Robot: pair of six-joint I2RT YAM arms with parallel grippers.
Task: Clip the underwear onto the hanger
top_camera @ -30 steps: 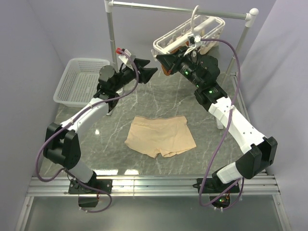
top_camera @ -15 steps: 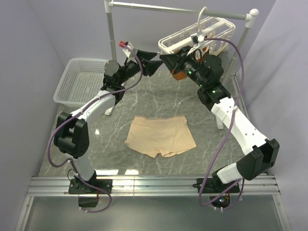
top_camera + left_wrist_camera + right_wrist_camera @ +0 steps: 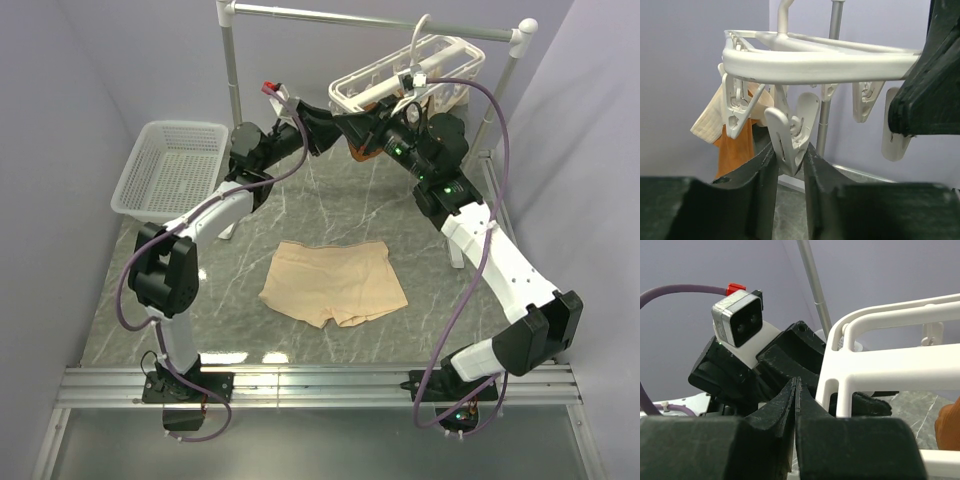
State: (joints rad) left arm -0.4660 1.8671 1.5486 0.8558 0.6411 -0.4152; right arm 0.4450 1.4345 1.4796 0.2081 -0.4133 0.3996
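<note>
Marbled table [image 3: 330, 205] | left fingers [image 3: 762, 175] pinch white plastic hanger clip [image 3: 790, 132] | right fingers [image 3: 777, 407] together

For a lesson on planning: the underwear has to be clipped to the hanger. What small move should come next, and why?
Probably lower the right pincer toward the underwear: it lies flat on the table, untouched, while the left pincer grips a clip on the hanger; the right looks shut, empty.
</note>
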